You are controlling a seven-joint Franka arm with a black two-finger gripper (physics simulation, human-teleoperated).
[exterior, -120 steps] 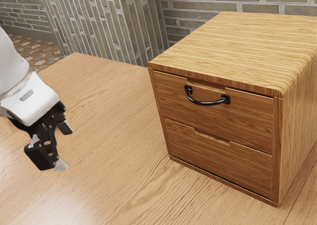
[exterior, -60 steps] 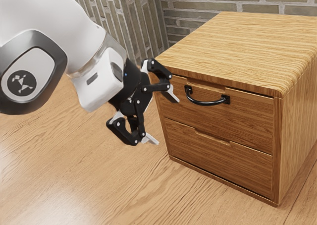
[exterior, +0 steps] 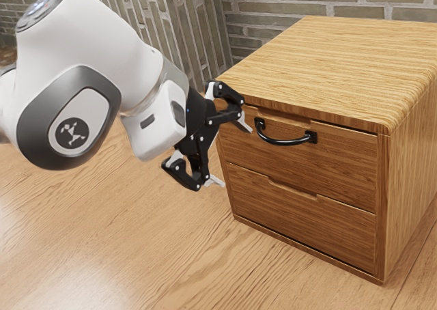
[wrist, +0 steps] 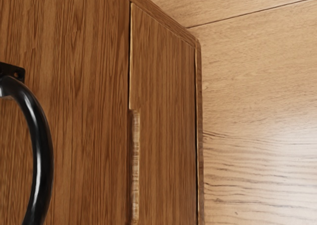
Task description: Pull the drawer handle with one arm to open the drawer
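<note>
The gripper stood open, its two fingers spread wide and gripping nothing. It was close against the front of the cabinet, at the corner on the exterior view's left. The upper fingertip lay just beside the nearer end of the black handle; whether they touched could not be told. The lower fingertip sat by the cabinet's front edge, about level with the top of the lower drawer.

The handle was fixed on the top drawer, whose front sat flush with the cabinet's frame, shut. In the wrist view the handle curved out from the top drawer's face. A thin seam parted that face from the lower drawer, and past the cabinet's edge lay the table.

The table spread wide in front of the cabinet and toward the exterior view's left. The arm bulked large at upper left, with the wall behind.
</note>
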